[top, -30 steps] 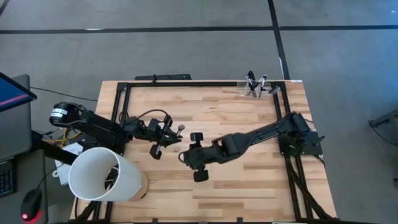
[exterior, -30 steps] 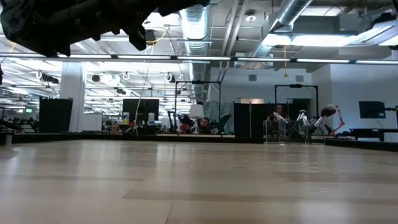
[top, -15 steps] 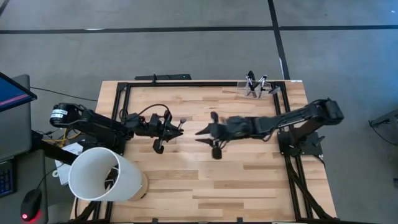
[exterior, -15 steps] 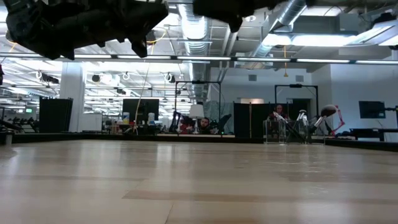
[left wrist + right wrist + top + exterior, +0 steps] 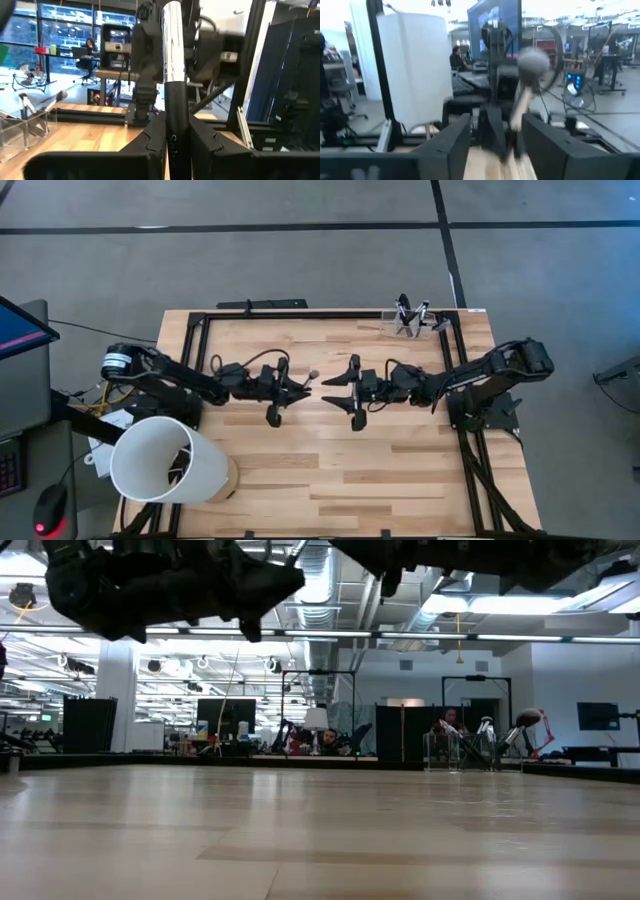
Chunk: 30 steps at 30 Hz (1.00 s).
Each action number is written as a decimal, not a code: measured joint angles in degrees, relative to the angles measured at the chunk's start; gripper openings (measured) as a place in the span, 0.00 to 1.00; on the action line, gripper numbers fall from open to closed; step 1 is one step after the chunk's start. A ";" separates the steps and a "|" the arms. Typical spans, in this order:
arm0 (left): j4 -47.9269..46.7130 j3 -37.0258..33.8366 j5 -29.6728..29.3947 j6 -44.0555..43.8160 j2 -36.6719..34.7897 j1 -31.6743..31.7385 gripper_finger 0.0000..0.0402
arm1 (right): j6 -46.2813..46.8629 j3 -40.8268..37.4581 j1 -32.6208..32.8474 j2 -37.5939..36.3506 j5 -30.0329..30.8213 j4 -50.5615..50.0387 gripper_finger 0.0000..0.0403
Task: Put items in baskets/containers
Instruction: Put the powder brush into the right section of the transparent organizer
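- Overhead, the two dark arms meet nose to nose above the middle of the wooden table (image 5: 330, 470).
- Left gripper (image 5: 296, 385) is clamped narrow on a makeup brush (image 5: 310, 377); the left wrist view shows its dark handle and silvery ferrule (image 5: 172, 45) pinched between the fingers (image 5: 150, 142).
- Right gripper (image 5: 333, 385) faces it with jaws spread wide; in the right wrist view the brush's round grey bristle head (image 5: 533, 62) sits between the parted fingers (image 5: 452, 142), with no contact visible.
- Clear plastic holder (image 5: 412, 327) stands at the table's far right corner, well apart from both grippers, with several brushes (image 5: 404, 310) upright inside.
- White-shaded lamp stands at the table's near left corner, by the left arm's base.
- Low view: both arms hang above the tabletop, the holder (image 5: 450, 752) far off.
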 joint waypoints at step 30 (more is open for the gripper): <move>1.46 1.96 1.16 0.06 2.78 -3.11 0.10 | 2.57 1.37 -0.02 9.30 0.65 13.92 0.49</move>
